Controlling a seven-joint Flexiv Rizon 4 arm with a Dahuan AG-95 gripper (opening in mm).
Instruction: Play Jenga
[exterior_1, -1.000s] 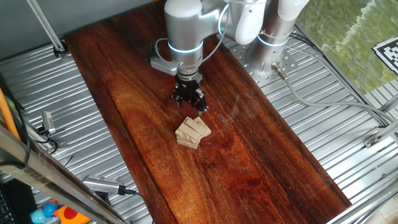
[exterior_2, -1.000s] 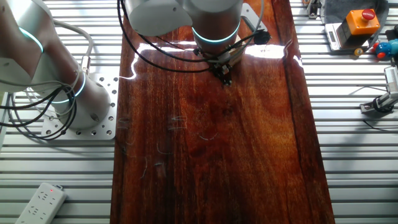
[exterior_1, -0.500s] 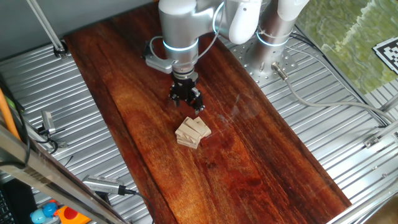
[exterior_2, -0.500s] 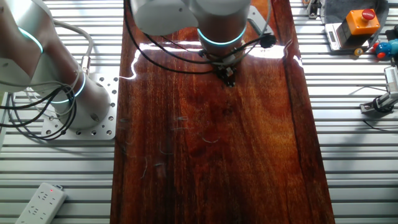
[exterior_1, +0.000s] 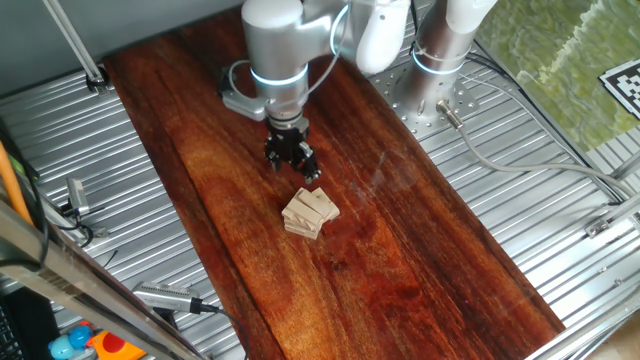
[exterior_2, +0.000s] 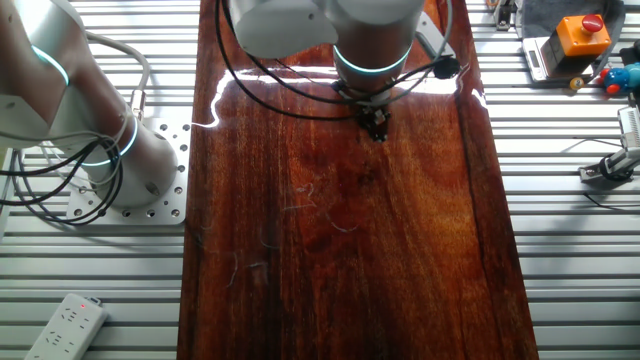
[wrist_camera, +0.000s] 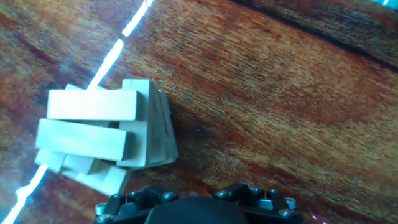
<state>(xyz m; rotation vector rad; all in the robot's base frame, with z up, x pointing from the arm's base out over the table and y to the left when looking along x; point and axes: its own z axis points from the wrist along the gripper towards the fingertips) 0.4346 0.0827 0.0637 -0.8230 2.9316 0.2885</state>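
The small stack of pale wooden Jenga blocks (exterior_1: 311, 213) is located mid-frame on the dark wood counter (exterior_1: 420, 250). The black pincer (exterior_1: 291, 158) is held just upper left, apart; its opening cannot be determined.

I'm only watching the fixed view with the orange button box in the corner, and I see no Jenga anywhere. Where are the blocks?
Observer: The arm hides them from you. The fixed view from the opposite side shows a small stack sitting on the board, near its middle.
Operator: Is the robot touching it?
Observer: No. That view shows the jaws beside the stack, with bare wood between them.
Operator: Is the tower neat?
Observer: Not in the hand view: the crossed layers are skewed, with two blocks side by side on top.
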